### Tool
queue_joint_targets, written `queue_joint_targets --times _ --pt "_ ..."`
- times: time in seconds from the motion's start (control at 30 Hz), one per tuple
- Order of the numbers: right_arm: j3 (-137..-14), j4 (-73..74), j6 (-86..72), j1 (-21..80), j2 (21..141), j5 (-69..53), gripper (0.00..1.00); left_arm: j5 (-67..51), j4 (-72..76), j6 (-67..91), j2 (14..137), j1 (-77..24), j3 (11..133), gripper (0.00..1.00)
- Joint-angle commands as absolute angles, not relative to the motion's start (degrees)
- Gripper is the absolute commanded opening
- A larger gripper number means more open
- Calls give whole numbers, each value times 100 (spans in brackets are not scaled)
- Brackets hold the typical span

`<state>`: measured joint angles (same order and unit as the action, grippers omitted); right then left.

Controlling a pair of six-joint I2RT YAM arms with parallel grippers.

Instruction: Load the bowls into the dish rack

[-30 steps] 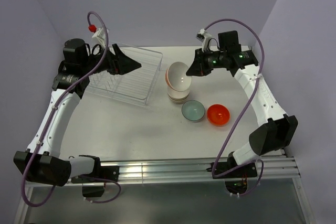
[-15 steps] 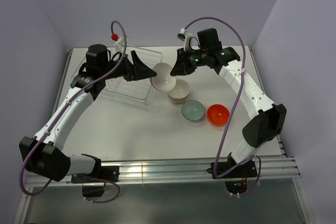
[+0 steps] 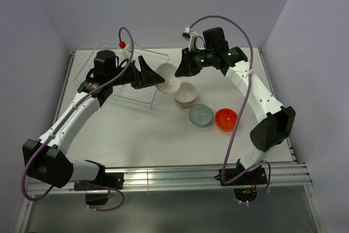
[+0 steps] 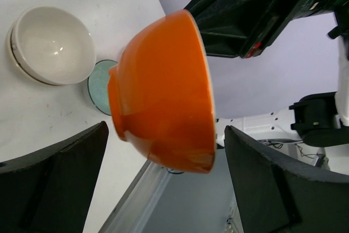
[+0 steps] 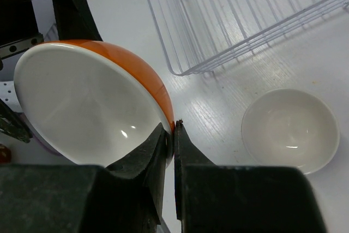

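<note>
Orange bowl (image 5: 82,113) tilted midair right of dish rack (image 5: 229,25), rim pinched by right gripper (image 5: 172,129); left gripper (image 4: 163,129) jaws wide, flanking bowl, not touching.

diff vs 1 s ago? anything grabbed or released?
The right gripper, shut on the orange-and-white bowl by its rim throughout, carried it left from above the cream bowl to the dish rack's right edge. The left gripper, open, swung right from over the rack and now flanks the bowl without gripping it. Nothing was let go. The cream bowl, teal bowl, red-orange bowl and rack stayed put.
</note>
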<state>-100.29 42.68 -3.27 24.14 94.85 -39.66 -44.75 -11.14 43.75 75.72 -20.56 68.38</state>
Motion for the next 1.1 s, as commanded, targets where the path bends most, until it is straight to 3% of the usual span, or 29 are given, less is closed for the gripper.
queue_joint_targets --times 0.0,0.13,0.3,0.43,0.53,0.57,0.6,0.67,0.73,0.8,0.93,1.07 --pt "-10310 4008 -413 2487 9492 -4034 0 -4570 -598 4666 7558 -2074 6847 92" --pt "-10336 4025 -396 2531 9545 -4017 0 -4693 -484 4737 7594 -2066 6856 83" --pt "-10345 4034 -396 2540 9580 -4051 0 -4807 -317 4851 7550 -2074 6715 59" --pt "-10327 4052 -369 2549 9589 -4113 0 -4851 -229 4895 7550 -2074 6653 45" --pt "-10336 4104 -343 2558 9598 -4157 0 -4843 -228 4869 7550 -2074 6662 20" --pt "-10336 4131 -334 2558 9606 -4157 0 -4825 -246 4860 7550 -2074 6680 4" --pt "-10336 4140 -325 2558 9615 -4140 3 -4799 -272 4852 7550 -2066 6697 0" --pt "-10327 4148 -334 2558 9615 -4105 10 -4729 -351 4790 7541 -2057 6715 0" --pt "-10336 4149 -351 2558 9624 -4026 30 -4667 -413 4720 7524 -2048 6715 0" --pt "-10345 4140 -369 2558 9642 -4008 41 -4588 -457 4711 7506 -1987 6671 0" --pt "-10354 4140 -395 2558 9668 -4034 47 -4570 -413 4807 7436 -1802 6513 0" --pt "-10389 4131 -431 2558 9694 -3991 62 -4527 -430 4808 7400 -1644 6443 0"
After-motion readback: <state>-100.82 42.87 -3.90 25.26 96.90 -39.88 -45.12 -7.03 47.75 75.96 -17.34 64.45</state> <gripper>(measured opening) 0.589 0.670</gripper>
